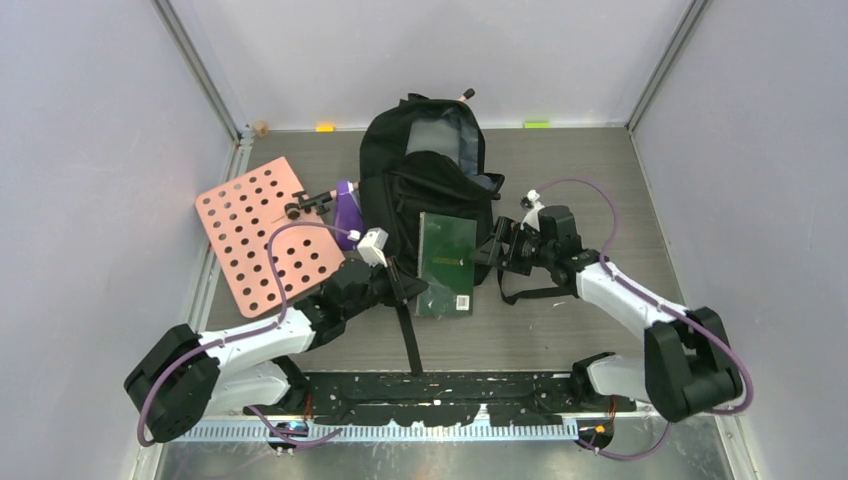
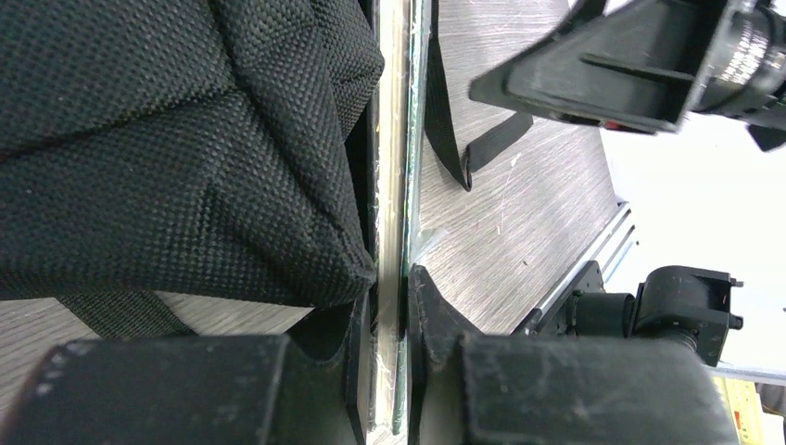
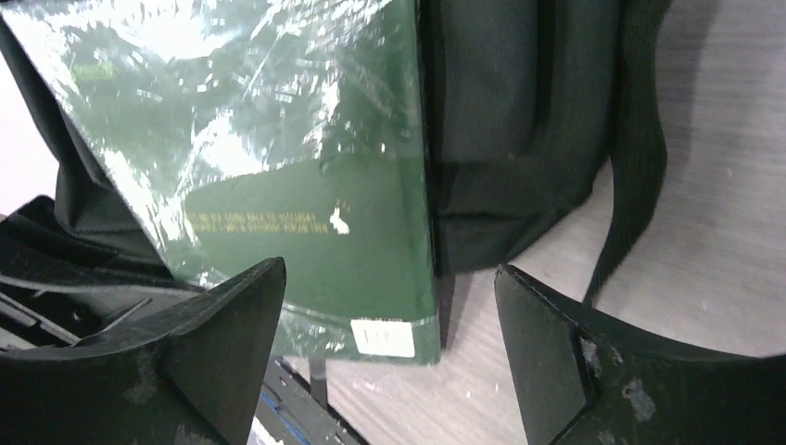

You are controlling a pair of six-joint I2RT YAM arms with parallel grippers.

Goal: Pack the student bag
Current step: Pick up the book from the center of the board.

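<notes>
The student bag (image 1: 425,170), a large black backpack, lies at the back middle with its top open. A dark green plastic-wrapped book (image 1: 446,262) is held up over the bag's near end, clear of the table. My left gripper (image 1: 418,291) is shut on the book's near left edge. In the left wrist view (image 2: 393,287) the thin book edge (image 2: 394,185) is pinched between both fingers, with the bag (image 2: 167,139) to the left. My right gripper (image 1: 492,250) is open beside the book's right edge. In the right wrist view (image 3: 389,343) its jaws stand wide apart over the book's corner (image 3: 306,185) and the bag (image 3: 519,139).
A pink perforated board (image 1: 265,235) lies at the left, with a purple bottle (image 1: 347,212) and a small black clip (image 1: 310,203) beside the bag. Black bag straps (image 1: 530,292) trail on the table near the front (image 1: 410,340) and under the right arm.
</notes>
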